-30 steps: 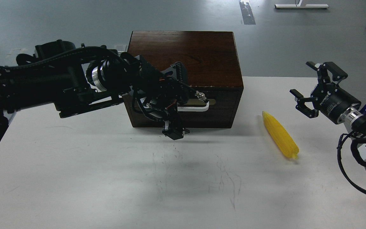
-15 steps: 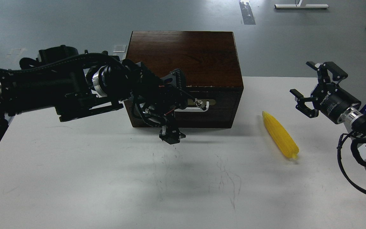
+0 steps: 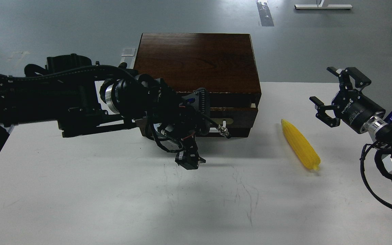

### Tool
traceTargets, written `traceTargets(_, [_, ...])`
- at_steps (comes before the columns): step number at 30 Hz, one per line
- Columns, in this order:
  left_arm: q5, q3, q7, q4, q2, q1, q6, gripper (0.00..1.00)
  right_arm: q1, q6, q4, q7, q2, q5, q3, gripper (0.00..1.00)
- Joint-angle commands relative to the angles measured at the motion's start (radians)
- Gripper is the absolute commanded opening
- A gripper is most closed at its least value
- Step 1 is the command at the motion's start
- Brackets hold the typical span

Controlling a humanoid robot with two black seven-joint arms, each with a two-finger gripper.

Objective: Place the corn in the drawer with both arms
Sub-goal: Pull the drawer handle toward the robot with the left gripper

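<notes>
Reaching across the white bench (image 3: 80, 190) to a partly open drawer (image 3: 237, 114).
Left gripper (image 3: 196, 129) covers the handle; whether it is clamped cannot be told. Ribbed yellow corn (image 3: 300, 144) lies right of the dark wooden box (image 3: 196, 58). Right gripper (image 3: 332, 92) hovers beyond the corn, fingers spread, holding nothing.

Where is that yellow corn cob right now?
The bright yellow plastic corn cob lies on the white table, right of the dark wooden box, just below the open right hand.
</notes>
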Motion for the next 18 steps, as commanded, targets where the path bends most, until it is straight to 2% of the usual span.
traceTargets(1, [-0.001, 0.000, 0.000, -0.040, 0.004, -0.003, 0.000, 0.98, 0.000, 0.000, 0.000, 0.000, -0.001, -0.001, 0.000, 1.00])
traceTargets(12, [-0.006, -0.003, 0.000, -0.185, 0.046, -0.007, 0.000, 0.98, 0.000, 0.000, 0.000, 0.000, -0.001, -0.001, 0.000, 1.00])
traceTargets(18, [-0.006, -0.011, 0.000, -0.189, 0.058, -0.007, 0.000, 0.98, 0.000, 0.000, 0.000, 0.000, -0.001, -0.001, 0.000, 1.00])
